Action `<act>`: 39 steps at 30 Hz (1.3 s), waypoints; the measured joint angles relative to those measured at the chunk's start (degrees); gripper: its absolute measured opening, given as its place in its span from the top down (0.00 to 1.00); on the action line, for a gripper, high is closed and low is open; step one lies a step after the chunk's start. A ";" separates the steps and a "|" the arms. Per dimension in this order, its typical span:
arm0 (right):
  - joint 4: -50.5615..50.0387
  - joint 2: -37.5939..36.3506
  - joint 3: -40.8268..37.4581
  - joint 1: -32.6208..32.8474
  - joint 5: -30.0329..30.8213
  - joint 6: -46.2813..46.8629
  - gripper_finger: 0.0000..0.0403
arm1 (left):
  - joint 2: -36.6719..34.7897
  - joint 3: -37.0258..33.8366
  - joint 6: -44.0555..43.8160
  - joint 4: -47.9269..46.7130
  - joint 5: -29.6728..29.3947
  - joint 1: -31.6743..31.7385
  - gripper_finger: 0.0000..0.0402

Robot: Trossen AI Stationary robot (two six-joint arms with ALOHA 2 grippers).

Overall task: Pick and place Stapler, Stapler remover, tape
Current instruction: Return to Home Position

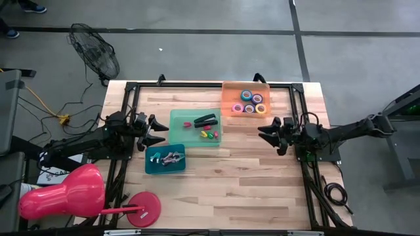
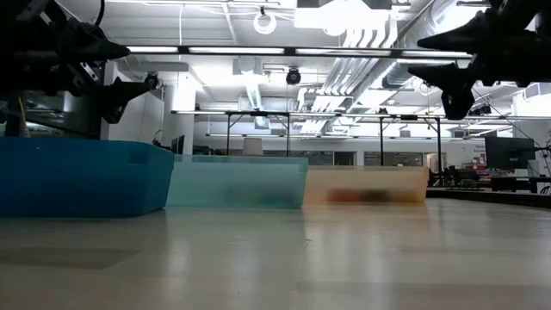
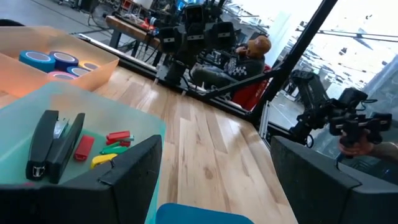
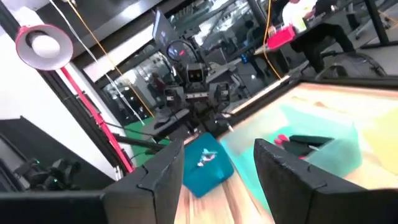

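A black stapler (image 1: 206, 120) lies in the pale green bin (image 1: 177, 131), also seen in the left wrist view (image 3: 53, 144), beside small red, green and yellow pieces (image 1: 209, 135). Several ring-shaped tape rolls (image 1: 252, 101) sit in the orange bin (image 1: 228, 98). A stapler remover (image 1: 172, 157) lies in the teal bin (image 1: 152, 165). My left gripper (image 1: 157, 132) hovers open left of the green bin, above the teal one. My right gripper (image 1: 264, 131) hovers open over bare table right of the green bin, below the orange one.
A wooden table (image 1: 249, 177) with a black frame around it. A pink lamp (image 1: 65, 196) stands at the near left corner. Bare wood stretches between the bins and the near edge. A seated person (image 3: 249, 59) shows beyond the far rail.
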 joint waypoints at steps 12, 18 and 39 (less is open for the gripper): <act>-21.60 -9.18 0.00 -0.02 0.67 -2.12 0.54 | 0.00 0.00 0.02 0.00 0.00 0.00 0.26; -27.50 -12.77 0.00 -0.04 3.66 -6.32 0.54 | 0.00 0.00 0.00 0.00 0.00 0.00 0.26; -31.35 -14.14 -0.02 -0.04 -2.87 -2.78 0.54 | 0.00 0.00 0.02 0.00 -0.20 0.00 0.26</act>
